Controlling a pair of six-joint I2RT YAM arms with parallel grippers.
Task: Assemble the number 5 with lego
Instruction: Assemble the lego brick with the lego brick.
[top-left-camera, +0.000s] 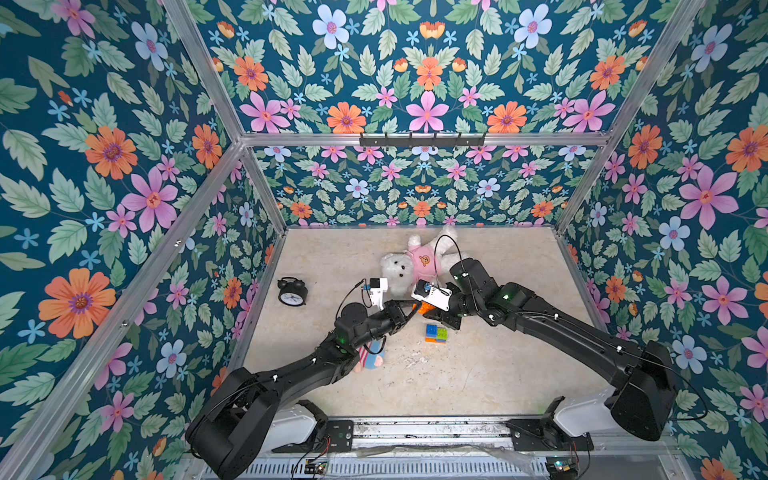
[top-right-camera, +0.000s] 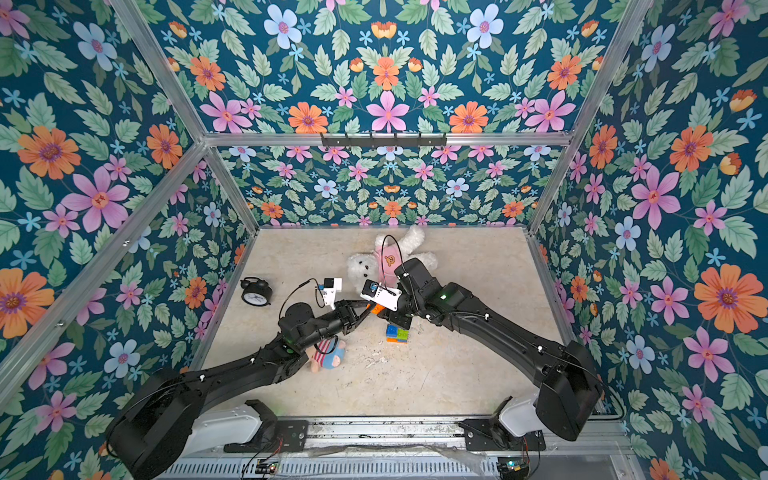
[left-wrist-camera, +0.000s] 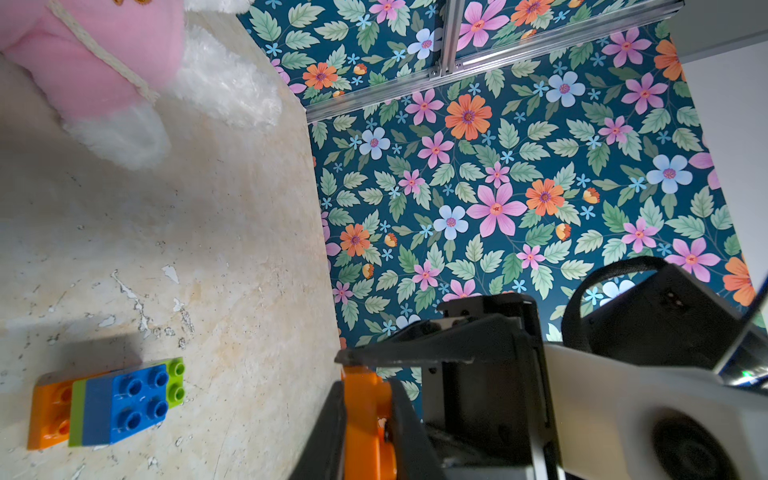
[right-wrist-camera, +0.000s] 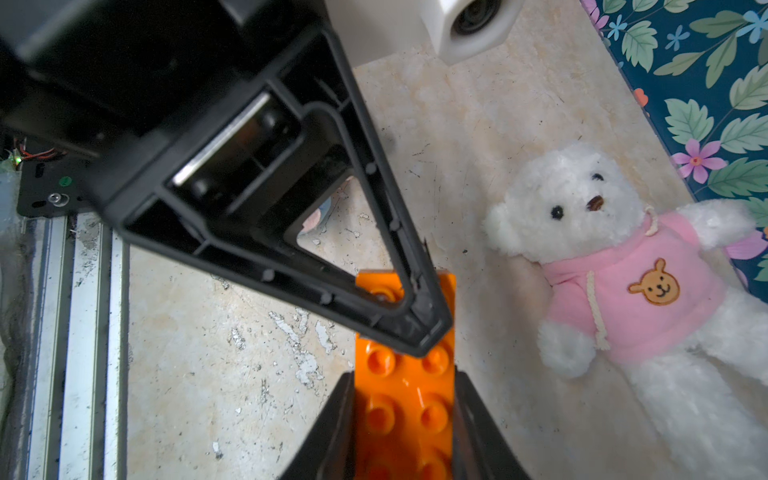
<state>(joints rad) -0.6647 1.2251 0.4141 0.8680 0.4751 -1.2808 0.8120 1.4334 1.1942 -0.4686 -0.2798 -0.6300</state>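
Left wrist: my left gripper (left-wrist-camera: 365, 388) has its fingers (left-wrist-camera: 332, 436) narrowly apart, one on each side of the orange brick (left-wrist-camera: 365, 419). I can't tell if they pinch it or only flank it. The striped block (left-wrist-camera: 112, 401), orange, green and blue, lies on the table (left-wrist-camera: 208, 249), apart from the brick. Right wrist: my right gripper (right-wrist-camera: 403, 378) is clamped on the brick's long sides, studs up. A left finger lies over its far end, and the white bear (right-wrist-camera: 602, 257) is nearby. In both top views the grippers meet tip to tip, with the brick (top-left-camera: 424, 308) between them and the block (top-right-camera: 397, 333) just nearer the bases.
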